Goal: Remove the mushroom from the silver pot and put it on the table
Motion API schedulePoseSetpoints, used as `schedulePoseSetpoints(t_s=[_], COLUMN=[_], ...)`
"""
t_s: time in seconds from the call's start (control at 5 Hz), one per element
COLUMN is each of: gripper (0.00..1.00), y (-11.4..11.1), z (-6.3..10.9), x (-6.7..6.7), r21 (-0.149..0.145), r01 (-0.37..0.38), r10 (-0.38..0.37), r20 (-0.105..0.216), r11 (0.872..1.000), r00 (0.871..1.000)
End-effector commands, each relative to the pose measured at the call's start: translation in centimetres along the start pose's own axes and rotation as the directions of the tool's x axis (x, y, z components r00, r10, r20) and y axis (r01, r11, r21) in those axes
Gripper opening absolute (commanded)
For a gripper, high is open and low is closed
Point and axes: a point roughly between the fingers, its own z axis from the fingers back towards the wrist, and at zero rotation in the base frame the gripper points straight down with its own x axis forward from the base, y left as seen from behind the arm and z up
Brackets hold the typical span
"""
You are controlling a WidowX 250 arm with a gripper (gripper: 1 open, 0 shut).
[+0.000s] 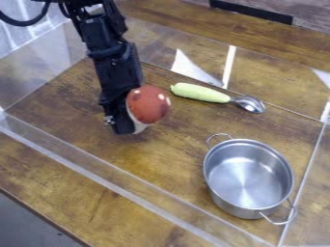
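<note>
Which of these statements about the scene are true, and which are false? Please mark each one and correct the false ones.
1. The silver pot has nothing in it. True.
2. The mushroom lies inside the pot. False: it is outside the pot, held at the gripper low over the table.
3. The gripper is shut on the mushroom. True.
4. The spoon with the yellow-green handle rests in the pot. False: it lies on the table, behind the pot and apart from it.
5. The pot stands upright. True.
</note>
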Motion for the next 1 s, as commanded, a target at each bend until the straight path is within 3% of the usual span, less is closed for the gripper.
schedulePoseSetpoints(t_s=[0.0, 0.2, 0.6, 0.8], gripper=[0.0, 0.0, 0.0, 1.0], y=[0.2, 0.3, 0.2, 0.3], z=[0.8, 1.0, 3.5, 4.9], x=[2.7, 2.4, 1.0, -0.4], r21=[0.063, 0.078, 0.134, 0.182], r01=[-0.015, -0.041, -0.109, -0.166], r10=[0.014, 0.04, 0.107, 0.166], r20=[0.023, 0.022, 0.018, 0.014], r11=[0.998, 0.996, 0.985, 0.969], r00=[1.0, 0.999, 0.994, 0.986])
